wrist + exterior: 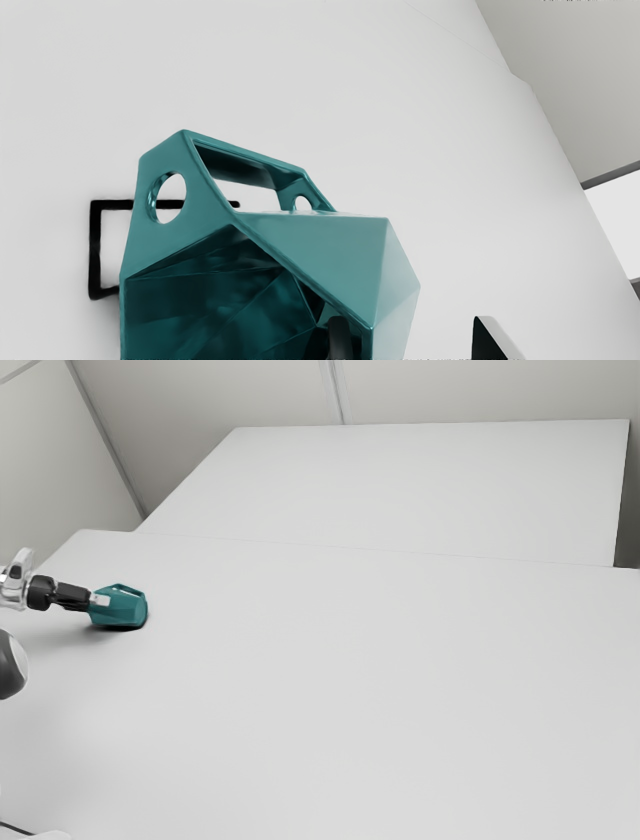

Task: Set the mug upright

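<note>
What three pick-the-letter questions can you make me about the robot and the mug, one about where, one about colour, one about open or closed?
1. Where is the mug in the exterior view?
A) Toward the left
B) In the middle
C) At the right edge

2. What colour is the mug?
A) Red
B) Yellow
C) Teal

3. How is the gripper?
A) Shut, fingertips together
B) Open, fingertips apart
C) Shut on the mug's handle

Right letters:
1: A, the exterior view has it on the left part of the table.
2: C, both views show blue-green sides.
3: B, the wrist view shows a gap between the mug's outside and one fingertip.
</note>
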